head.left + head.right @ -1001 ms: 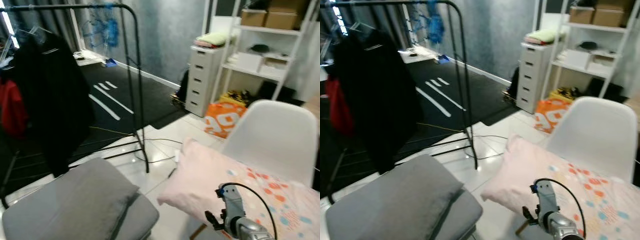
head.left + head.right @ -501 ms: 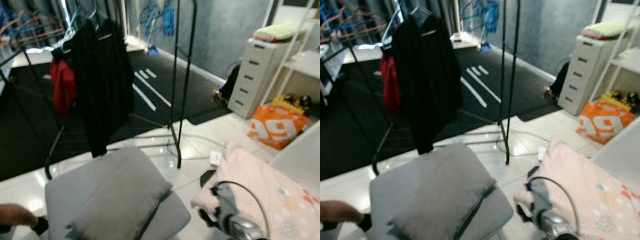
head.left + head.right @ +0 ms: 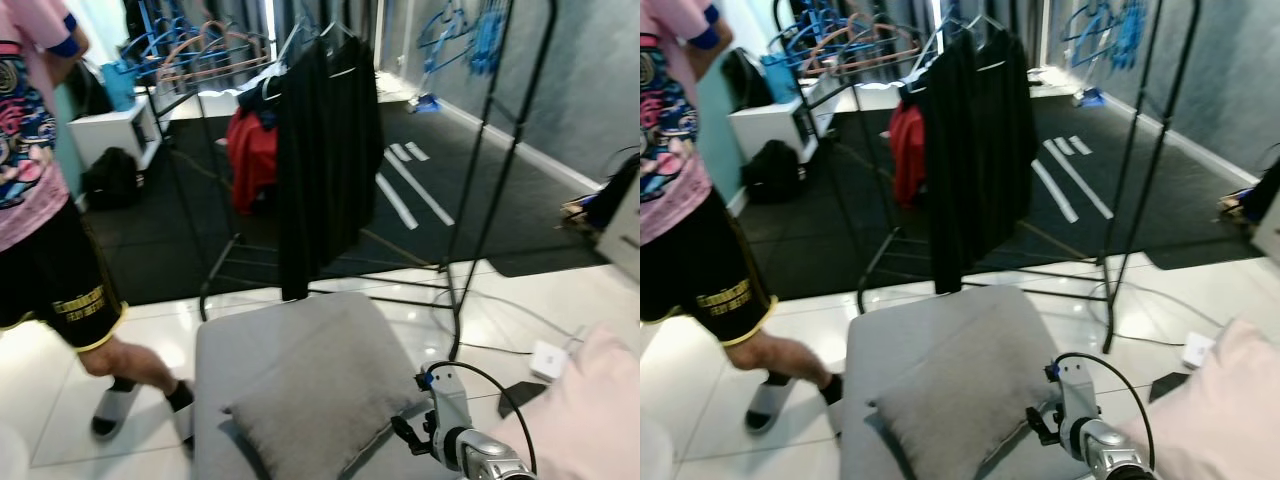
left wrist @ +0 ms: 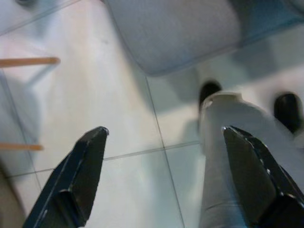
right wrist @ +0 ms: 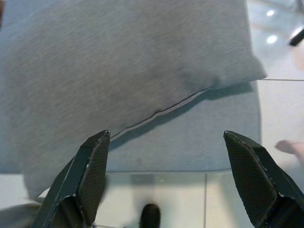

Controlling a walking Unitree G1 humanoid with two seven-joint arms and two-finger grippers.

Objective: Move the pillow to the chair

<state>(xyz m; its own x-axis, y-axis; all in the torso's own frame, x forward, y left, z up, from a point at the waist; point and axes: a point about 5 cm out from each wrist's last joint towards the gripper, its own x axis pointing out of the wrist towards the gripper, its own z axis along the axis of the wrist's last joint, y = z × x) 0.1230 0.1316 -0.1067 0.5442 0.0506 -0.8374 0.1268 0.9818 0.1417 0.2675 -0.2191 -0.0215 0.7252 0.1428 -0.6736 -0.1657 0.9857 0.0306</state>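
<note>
A grey pillow (image 3: 320, 400) lies on a low grey padded seat (image 3: 260, 335) in front of me. A pink pillow (image 3: 590, 420) shows at the lower right edge. My right arm (image 3: 455, 440) reaches forward at the bottom, beside the grey pillow's near corner. In the right wrist view my right gripper (image 5: 165, 135) is open above the grey pillow (image 5: 133, 71) and the seat (image 5: 199, 142), holding nothing. My left gripper (image 4: 165, 129) is open over the white floor tiles (image 4: 118, 109), with the seat's edge (image 4: 175, 33) beyond it.
A person (image 3: 40, 200) in a pink shirt and black shorts stands at the left on the tiles. A black clothes rack (image 3: 330, 150) with dark and red garments stands behind the seat. A white adapter (image 3: 552, 358) and cables lie on the floor at right.
The whole view has swung left: the white chair and shelves have slid out on the right, and the person has come into view. The grey pillow lies as before.
</note>
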